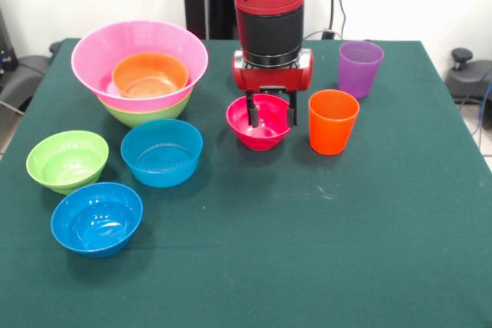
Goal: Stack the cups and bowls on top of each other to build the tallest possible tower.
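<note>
1. One claw [270, 111] hangs straight down from the red and black arm [269, 5], its two dark fingers parted; one finger hovers above the magenta-red bowl [259, 122] and the other above or just outside its rim on the orange-tumbler side. The rim lies below them, and they do not press on it, so the bowl is not gripped.
2. That position looks meant for a rim pinch, likely because the bowl is too wide to be taken across its whole mouth.
3. The bowl rests on the green bench [323, 251] directly beneath the claw.
4. The orange tumbler [333, 120] stands upright just beside the claw, on the picture's right, close to the bowl but apart from it; the purple tumbler [360, 67] stands upright beyond it, farther towards the robot.
5. The tower [140, 71] stands on the claw's other side, towards the picture's left: a lime green bowl at the base, the huge pink bowl nested in it, an orange bowl inside that, mouths up so each seats in the last.
6. Three loose bowls wait farther out on that side and nearer the camera: a cyan bowl [161, 152], a small lime green bowl [67, 160] and a blue bowl [97, 218].
</note>
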You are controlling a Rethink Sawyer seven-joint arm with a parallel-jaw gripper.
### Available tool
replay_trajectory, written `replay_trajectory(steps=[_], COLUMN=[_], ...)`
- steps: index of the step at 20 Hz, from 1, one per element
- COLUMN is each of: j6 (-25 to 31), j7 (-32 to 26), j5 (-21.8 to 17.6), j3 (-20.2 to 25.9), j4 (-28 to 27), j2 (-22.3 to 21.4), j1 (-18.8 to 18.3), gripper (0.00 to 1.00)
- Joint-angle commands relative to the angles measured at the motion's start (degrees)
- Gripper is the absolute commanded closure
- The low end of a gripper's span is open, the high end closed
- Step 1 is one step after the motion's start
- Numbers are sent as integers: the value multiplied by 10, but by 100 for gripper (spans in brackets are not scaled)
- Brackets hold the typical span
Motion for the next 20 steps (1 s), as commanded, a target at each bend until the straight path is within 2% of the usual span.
replay_trajectory(steps=[1, 10, 17, 20], j6=[-3, -36, -40, -78], j7=[34, 70, 57, 77], j5=[-26, -14, -10, -21], j3=[-6, -26, -26, -50], j4=[2, 8, -9, -26], j2=[24, 42, 63, 81], j1=[26, 47, 47, 66], gripper=[0, 0, 0, 0])
